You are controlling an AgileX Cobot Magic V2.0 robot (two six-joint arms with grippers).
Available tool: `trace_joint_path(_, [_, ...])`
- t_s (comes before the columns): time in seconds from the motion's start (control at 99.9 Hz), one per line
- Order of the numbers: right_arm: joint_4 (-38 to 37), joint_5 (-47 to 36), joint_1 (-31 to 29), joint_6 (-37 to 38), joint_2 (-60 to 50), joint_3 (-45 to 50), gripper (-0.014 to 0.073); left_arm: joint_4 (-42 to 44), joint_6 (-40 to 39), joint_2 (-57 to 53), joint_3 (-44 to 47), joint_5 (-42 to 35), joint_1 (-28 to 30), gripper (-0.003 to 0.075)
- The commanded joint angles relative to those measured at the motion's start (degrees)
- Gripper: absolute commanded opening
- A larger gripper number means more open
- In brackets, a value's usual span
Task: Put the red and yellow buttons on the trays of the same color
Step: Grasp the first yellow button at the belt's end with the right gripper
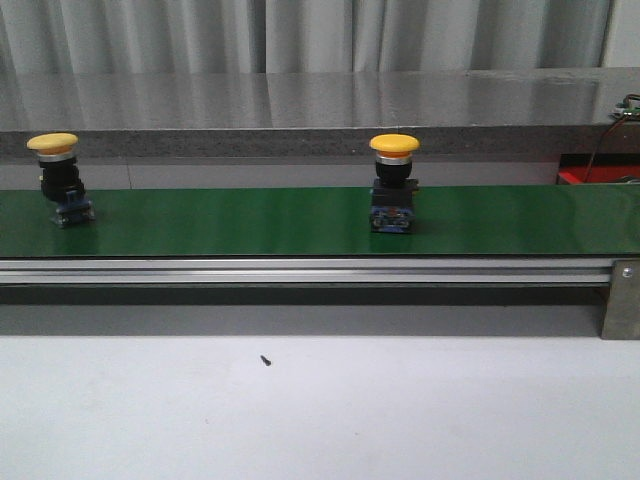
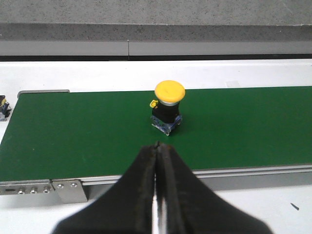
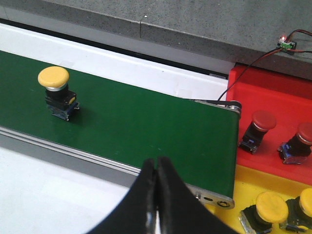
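Yellow buttons: two upright on the green belt [image 1: 250,225], one at far left [image 1: 60,180], one near centre [image 1: 394,185].
Left gripper [image 2: 157,146]: fingers together, holding nothing.
Right gripper [image 3: 156,161]: fingers together, holding nothing.
Red tray [image 3: 273,97]: holds red buttons [image 3: 258,127].

Through my right wrist camera, my right claw [image 3: 156,168] is pressed closed over the near rail of a green conveyor belt [image 3: 146,122]. One yellow button [image 3: 56,92] stands upright on the belt. Past the belt's end, a red tray [image 3: 263,90] holds two red buttons [image 3: 259,127], and a yellow tray [image 3: 243,178] holds two yellow buttons [image 3: 269,207].
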Motion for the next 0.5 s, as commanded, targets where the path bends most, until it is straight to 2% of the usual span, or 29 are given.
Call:
trace_joint_path(0.0, [0.93,-4.52,0.02,-0.24,0.08,-1.42,-0.0096,-1.26,-0.06,-1.05,-0.24,-5.24,-0.48,-0.0019])
trace_joint_path(0.09, [0.93,-3.8,0.02,-0.24,0.43,-1.42,-0.0087,-1.26,-0.06,-1.05,-0.13,-5.33,-0.48,-0.002])
trace_joint_path(0.16, [0.93,-0.88,0.02,-0.24,0.83,-1.74,-0.0024,-1.48,-0.06,-1.05,-0.13,-5.74,-0.48,-0.002])
trace_joint_path(0.21, [0.93,1.72,0.02,-0.24,1.6,-2.29,0.0066,-1.61,-0.06,-1.05,-0.13,-6.01,-0.48,-0.0019])
trace_joint_path(0.26, [0.93,3.74,0.02,-0.24,2.82,-2.99,0.0194,-1.74,-0.06,-1.05,-0.13,-6.12,-0.48,-0.0019])
trace_joint_path(0.31, [0.93,4.56,0.02,-0.24,4.16,-3.91,0.0358,-1.74,-0.06,-1.05,-0.13,-6.25,-0.48,-0.002])
trace_joint_path(0.38, [0.93,4.65,0.02,-0.24,6.41,-5.25,0.0524,-1.74,-0.06,-1.05,-0.13,-6.35,-0.48,-0.002])
trace_joint_path(0.43, [1.22,4.95,0.02,-0.24,8.12,-6.57,0.058,-1.74,-0.06,-1.05,-0.13,-6.35,-0.48,-0.0019])
trace_joint_path(0.49, [2.02,5.65,0.02,-0.24,10.75,-8.35,0.0585,-1.74,-0.06,-1.05,-0.13,-6.35,-0.48,-0.0019])
